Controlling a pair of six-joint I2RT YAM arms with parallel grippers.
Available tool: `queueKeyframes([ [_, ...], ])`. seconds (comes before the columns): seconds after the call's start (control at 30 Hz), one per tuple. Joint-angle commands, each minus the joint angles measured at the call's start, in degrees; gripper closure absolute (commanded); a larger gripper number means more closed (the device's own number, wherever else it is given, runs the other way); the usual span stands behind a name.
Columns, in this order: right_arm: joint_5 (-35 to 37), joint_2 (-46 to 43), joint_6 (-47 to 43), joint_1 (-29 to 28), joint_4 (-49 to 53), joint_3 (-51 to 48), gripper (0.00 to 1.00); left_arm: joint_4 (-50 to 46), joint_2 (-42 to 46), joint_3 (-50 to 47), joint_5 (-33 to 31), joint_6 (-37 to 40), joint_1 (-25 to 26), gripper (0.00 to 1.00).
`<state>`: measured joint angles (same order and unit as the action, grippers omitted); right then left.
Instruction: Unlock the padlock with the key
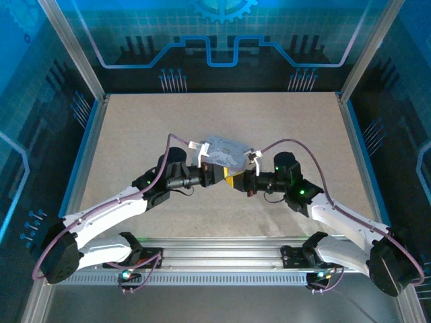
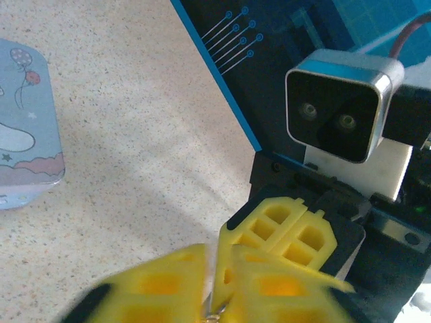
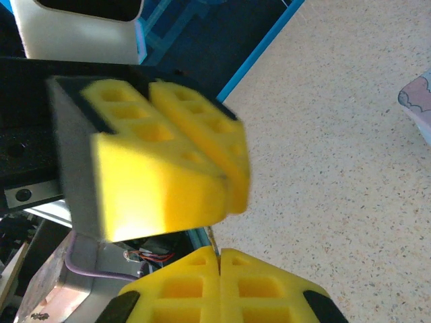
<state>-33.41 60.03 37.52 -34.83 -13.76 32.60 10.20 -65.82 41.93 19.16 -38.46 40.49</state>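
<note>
Tin [image 1: 225, 151]: grey-blue with a picture lid of balloons and clouds, lying flat near the middle of the speckled table [image 1: 135, 128].

Left gripper [image 2: 214, 266]: just on the near side of the tin, reaching in from the tin's left. Its yellow fingers are slightly apart (blurred in its own wrist view).

Right gripper [image 3: 219, 259]: also just on the near side of the tin, reaching in from the tin's right and meeting the left gripper tip to tip. Its yellow fingers lie flat against each other, pinching the key.

Key [image 3: 212, 239]: a thin metal sliver standing out of the seam between the right fingertips, on the near side of the tin. Its free end points at the underside of the left gripper's fingers and is very close to them; whether it touches them I cannot tell.

Metal glint [image 2: 215, 312]: a small bright speck low in the gap between the left gripper's fingers. It is too blurred to tell whether it is the padlock.

Right wrist camera [image 2: 340, 104]: silver-framed with two lenses, above the right gripper's fingers on the side towards the tin.

Purple cable [image 1: 296, 145]: arches from the right arm down to a white clip beside the tin's right edge.
</note>
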Motion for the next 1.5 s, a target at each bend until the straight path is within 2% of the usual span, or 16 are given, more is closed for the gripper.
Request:
queueKeyframes([
  [0.0,1.18,0.26,-0.25,0.20,1.69,0.89,1.00,-0.98,1.36,1.97,-0.77,0.90,-0.48,0.67],
  [0.2,3.01,0.52,-0.93,0.40,4.09,0.88,1.00,-5.48,4.21,1.15,-3.87,1.67,-2.36,0.47],
  [0.37,5.06,2.44,-1.22,1.22,5.65,1.32,1.00,-9.23,7.33,-1.98,-6.46,1.65,-5.90,0.22],
  [0.5,5.79,5.47,-0.88,2.58,5.17,2.17,1.00,-11.61,8.43,-4.93,-9.23,3.04,-8.02,0.12],
  [0.83,5.18,18.03,3.20,6.92,-4.72,5.12,1.00,-11.96,2.63,-7.34,-11.75,7.44,-8.33,0.11],
  [1.1,5.84,26.47,3.62,9.72,-6.70,9.34,1.00,-6.06,-5.99,-6.42,-11.50,10.40,-8.32,0.12],
  [1.3,3.39,33.21,3.55,11.31,-7.77,12.85,1.00,-0.28,-10.29,-7.04,-10.98,11.99,-8.25,0.12],
  [1.47,4.19,36.08,2.57,11.45,-5.66,14.67,1.00,3.29,-13.41,-7.41,-10.72,13.27,-8.31,0.13],
])
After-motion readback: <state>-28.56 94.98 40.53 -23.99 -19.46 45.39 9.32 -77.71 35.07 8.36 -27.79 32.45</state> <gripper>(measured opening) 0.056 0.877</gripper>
